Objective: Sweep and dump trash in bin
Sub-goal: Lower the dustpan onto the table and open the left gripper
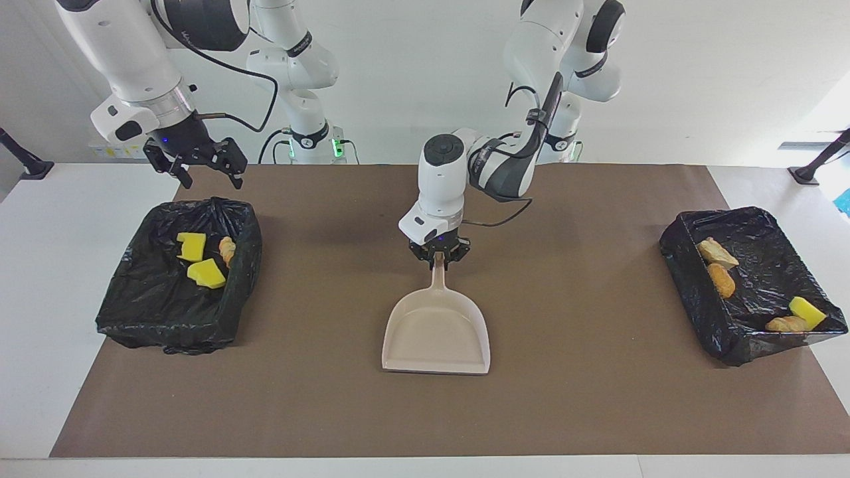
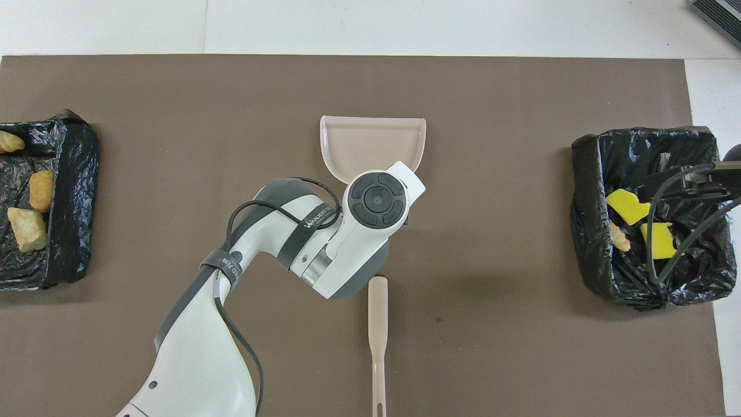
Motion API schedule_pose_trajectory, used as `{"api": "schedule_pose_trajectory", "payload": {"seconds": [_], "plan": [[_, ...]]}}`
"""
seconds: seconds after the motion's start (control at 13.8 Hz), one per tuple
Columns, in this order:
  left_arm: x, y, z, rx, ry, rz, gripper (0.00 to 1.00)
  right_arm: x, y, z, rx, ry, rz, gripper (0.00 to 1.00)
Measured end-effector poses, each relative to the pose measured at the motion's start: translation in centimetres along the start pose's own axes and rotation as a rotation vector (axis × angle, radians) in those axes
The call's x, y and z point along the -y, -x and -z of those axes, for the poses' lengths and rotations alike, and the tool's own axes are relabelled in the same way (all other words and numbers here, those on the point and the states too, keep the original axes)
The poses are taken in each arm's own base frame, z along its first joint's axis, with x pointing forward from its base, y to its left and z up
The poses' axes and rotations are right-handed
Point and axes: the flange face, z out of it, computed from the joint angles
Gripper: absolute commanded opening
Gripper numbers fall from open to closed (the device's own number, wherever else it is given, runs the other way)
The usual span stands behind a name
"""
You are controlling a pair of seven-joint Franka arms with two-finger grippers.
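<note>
- The left gripper (image 1: 438, 258) is low over the middle of the brown mat (image 1: 597, 398), its fingers clamped on the tip of the handle of the beige dustpan (image 1: 437, 335).
- The dustpan lies flat on the mat; on a clock face laid over the facing view, its handle points to 12 o'clock, toward the robots, and its wide mouth to 6 o'clock.
- The brush (image 2: 377, 330) lies on the mat nearer to the robots than the dustpan, in line with its handle; the left arm hides the bristle end.
- The right gripper (image 1: 199, 166) hangs with its fingers apart, holding nothing, high above the inside of the bin (image 1: 166, 312) at the right arm's end of the table.
- The trash is in 2 black-lined bins: 2 yellow sponge chunks (image 1: 199, 260) and 1 bread-like piece (image 1: 227, 249) in that bin.
- The other bin (image 1: 764, 345), at the left arm's end, at 3 o'clock from the dustpan in the facing view, holds 3 bread-like pieces (image 1: 720, 279) and 1 yellow sponge chunk (image 1: 807, 310).
</note>
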Motion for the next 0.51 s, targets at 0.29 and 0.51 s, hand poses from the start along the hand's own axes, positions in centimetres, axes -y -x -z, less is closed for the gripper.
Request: {"api": "schedule_pose_trajectory", "payload": {"seconds": [0.29,0.51], "plan": [[2.9,-1.4,4.8,-0.014,-0.008,0.024,1.0,0.0,0.0,0.0,0.0,0.0,0.0,1.0],[6.4,-2.1,8.2,0.004,-0.031,0.073,1.0,0.0,0.0,0.0,0.0,0.0,0.0,1.0]]}}
